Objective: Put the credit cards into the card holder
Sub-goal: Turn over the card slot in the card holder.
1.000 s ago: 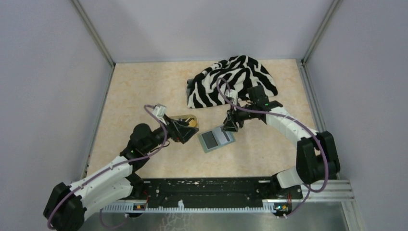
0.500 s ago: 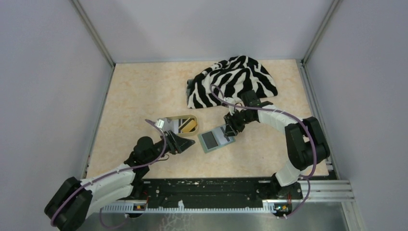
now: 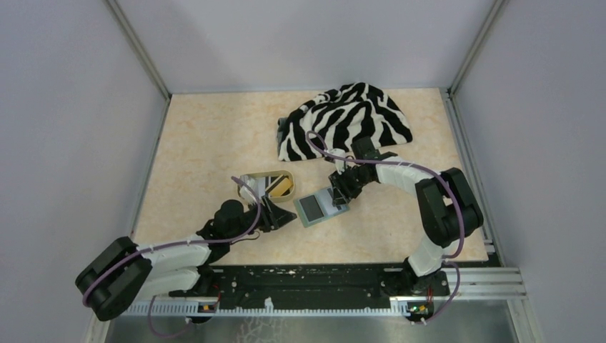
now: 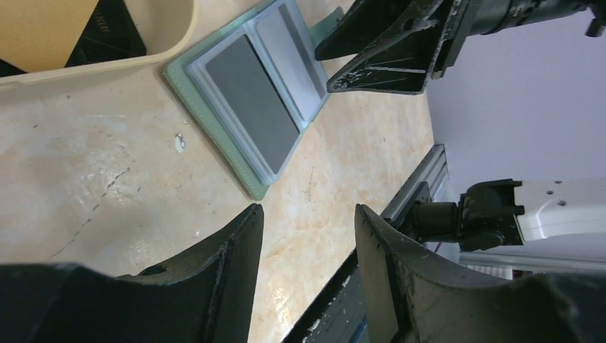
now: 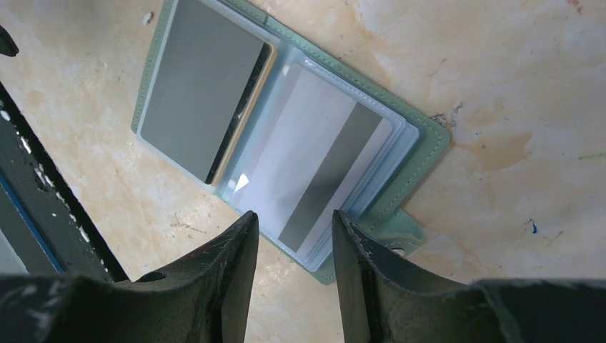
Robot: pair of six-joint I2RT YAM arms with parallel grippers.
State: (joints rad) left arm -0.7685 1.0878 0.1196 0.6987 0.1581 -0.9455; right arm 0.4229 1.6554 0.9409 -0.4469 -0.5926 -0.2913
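The left arm (image 3: 179, 250) has pulled back from the tray (image 3: 246, 179) toward the near edge of the bench (image 3: 214, 136). The card holder (image 3: 319, 207) lies open mid-bench, holding credit cards (image 5: 200, 100). Left fingers (image 3: 284, 214) and right fingers (image 3: 340, 194) gape empty; the right could knock it askew.

Lit evenly and softly from above, sharp throughout, faint shadows, a pale sheen on the card holder (image 5: 286, 136).
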